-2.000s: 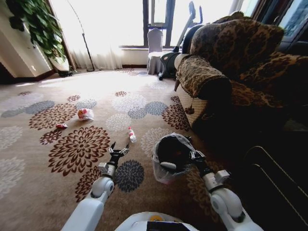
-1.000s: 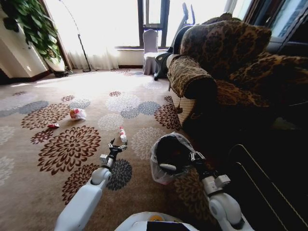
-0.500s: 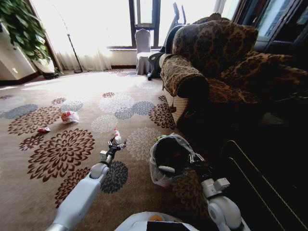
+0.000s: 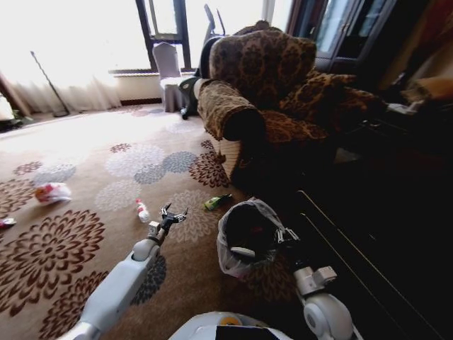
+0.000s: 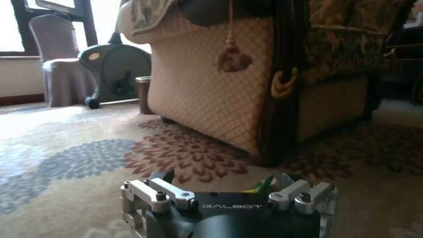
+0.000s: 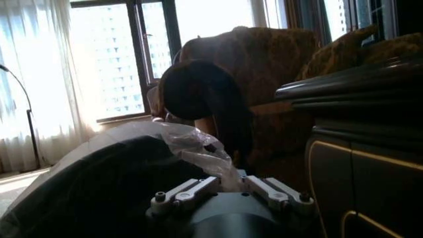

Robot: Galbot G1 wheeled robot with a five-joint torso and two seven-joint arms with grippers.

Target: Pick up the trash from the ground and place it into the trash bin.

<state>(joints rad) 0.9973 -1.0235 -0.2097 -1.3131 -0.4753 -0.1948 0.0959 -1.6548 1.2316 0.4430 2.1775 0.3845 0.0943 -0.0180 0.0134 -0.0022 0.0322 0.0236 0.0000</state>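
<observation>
Head view shows the trash scattered on the patterned carpet: a green packet lies near the foot of the armchair, a small bottle lies to its left, a crumpled white-and-red wrapper sits farther left, and a small red-and-white scrap lies at the left edge. The left gripper reaches out low over the carpet between the bottle and the packet, its fingers spread apart and holding nothing; the bottle is just to its left and the packet just beyond it to the right. In the left wrist view the gripper faces the quilted base of the armchair, with a sliver of the green packet showing between its parted fingers. The bin, black and lined with a crinkled whitish bag, is near the robot on the right, tilted with its mouth toward the camera; something pale lies inside at its lower rim. The right gripper is clamped on the bin's right rim, and in the right wrist view its fingers close on the bag and rim of the bin. Far behind stand a covered chair and bright windows.
</observation>
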